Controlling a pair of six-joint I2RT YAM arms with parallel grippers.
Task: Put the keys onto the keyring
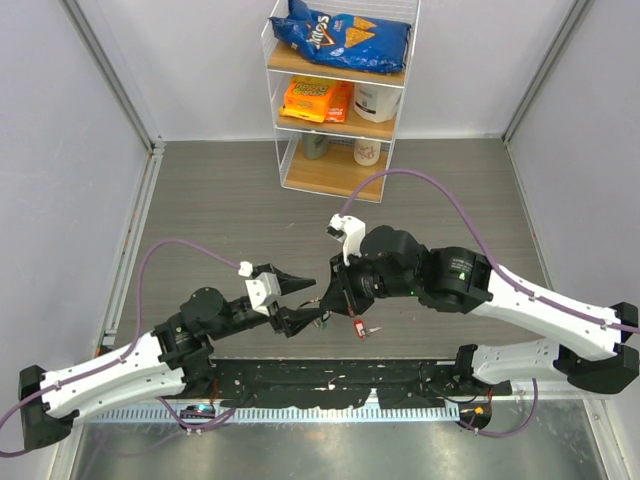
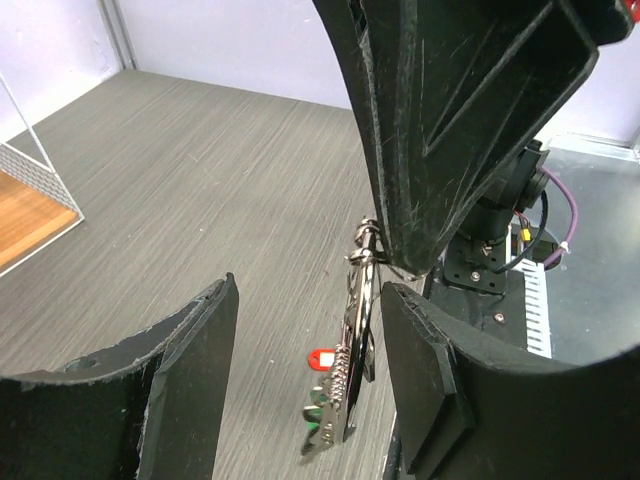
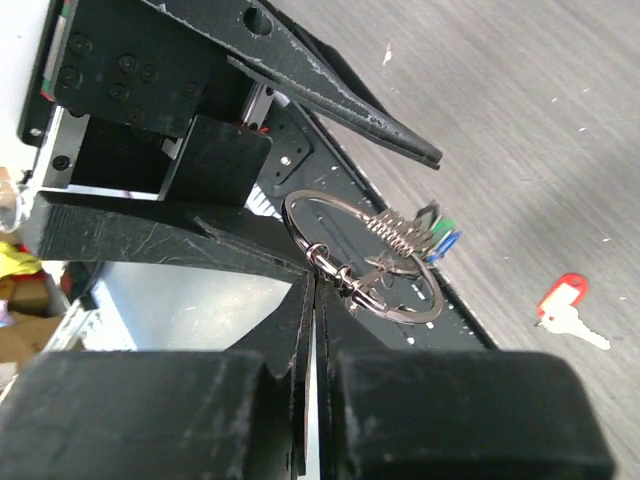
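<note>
Right gripper, the black two-finger one, is clamped hard, its jaws pressed together on the rim of the thin round silver wire keyring. It holds the ring up off the grey wood-grain tabletop, just ahead of the arm bases. At nine o'clock of it sits the black left gripper, jaws well apart and gripping nothing, one finger on either side of the ring, which hangs edge-on between them. Whether the nearer pad brushes the wire, I cannot tell. Two small silver keys with green and blue plastic heads already dangle from the ring, at about two o'clock on it in the right wrist view. The one left over, the small silver key with the red plastic head, lies flat on the tabletop at roughly five o'clock of the ring from overhead, apart from both grippers. My read is that the red key is featherlight, stiff and slick, so a sloppy pinch could squirt it away. The broad plastic head looks the surest hold, taken at its edge so the threading eye stays clear. The ring looks thin and springy and is likely to swivel in a pinch, so a firm rim grip suits it.
</note>
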